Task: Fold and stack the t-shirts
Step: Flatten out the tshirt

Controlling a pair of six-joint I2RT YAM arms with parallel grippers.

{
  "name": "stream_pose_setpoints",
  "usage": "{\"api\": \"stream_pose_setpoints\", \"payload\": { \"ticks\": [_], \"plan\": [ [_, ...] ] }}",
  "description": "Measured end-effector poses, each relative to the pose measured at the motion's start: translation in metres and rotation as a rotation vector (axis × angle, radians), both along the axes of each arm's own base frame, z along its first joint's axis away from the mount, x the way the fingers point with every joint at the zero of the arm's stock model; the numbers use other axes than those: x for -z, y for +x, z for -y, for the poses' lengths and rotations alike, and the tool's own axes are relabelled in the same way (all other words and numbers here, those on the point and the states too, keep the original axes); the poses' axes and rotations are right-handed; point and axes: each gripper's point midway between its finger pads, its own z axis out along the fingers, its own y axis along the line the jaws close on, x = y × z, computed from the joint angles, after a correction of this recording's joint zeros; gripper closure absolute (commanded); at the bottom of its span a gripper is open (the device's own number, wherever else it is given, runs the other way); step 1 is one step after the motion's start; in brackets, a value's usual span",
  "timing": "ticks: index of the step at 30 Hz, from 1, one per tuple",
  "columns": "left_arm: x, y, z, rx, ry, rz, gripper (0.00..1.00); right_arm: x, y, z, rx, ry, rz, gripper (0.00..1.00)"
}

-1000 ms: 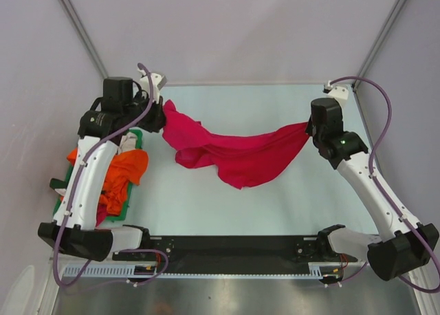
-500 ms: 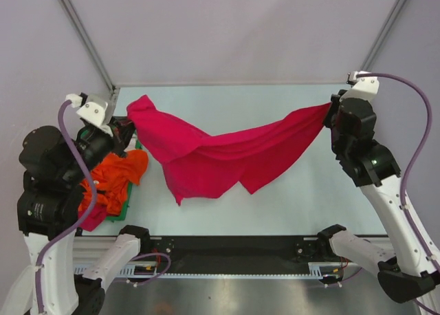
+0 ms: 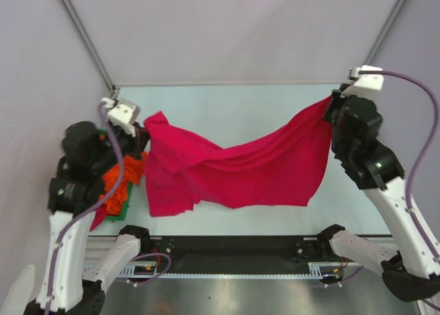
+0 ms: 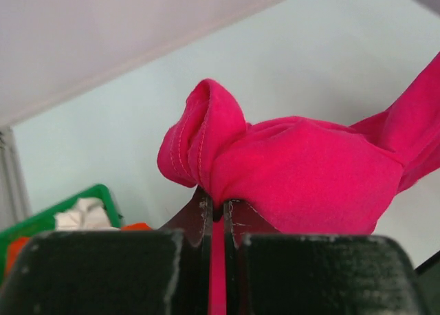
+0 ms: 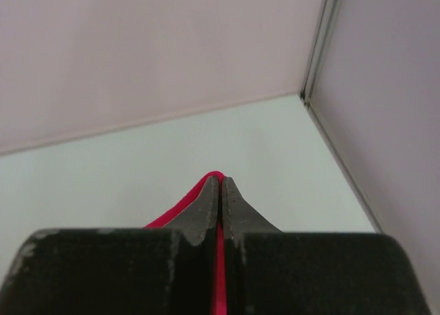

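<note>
Pale table (image 3: 261,102) with green bin (image 3: 122,209) of orange clothes (image 3: 125,181) at left

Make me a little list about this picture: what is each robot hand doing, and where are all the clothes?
Held shirt: red t-shirt, stretched between both arms and sagging in the middle
Left gripper: shut on a bunched corner of the shirt
Right gripper: shut on the opposite edge
Other clothes: orange clothes piled in a green bin by the left arm
Under the shirt: pale table
Folded: not yet
</note>
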Motion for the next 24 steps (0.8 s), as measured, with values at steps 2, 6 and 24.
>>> {"api": "stream_pose_setpoints", "payload": {
  "ticks": [2,6,24],
  "plan": [
    [0.044,0.019,0.002,-0.007,0.021,-0.106,1.00,0.028,0.018,-0.004,0.010,-0.014,-0.061,1.00],
    [0.150,0.057,0.000,-0.060,0.087,-0.351,1.00,0.107,0.060,-0.016,0.007,-0.054,-0.232,1.00],
    [0.286,0.175,-0.013,-0.273,0.188,-0.611,0.36,0.192,0.104,-0.031,-0.014,-0.075,-0.395,1.00]
  ]
}}
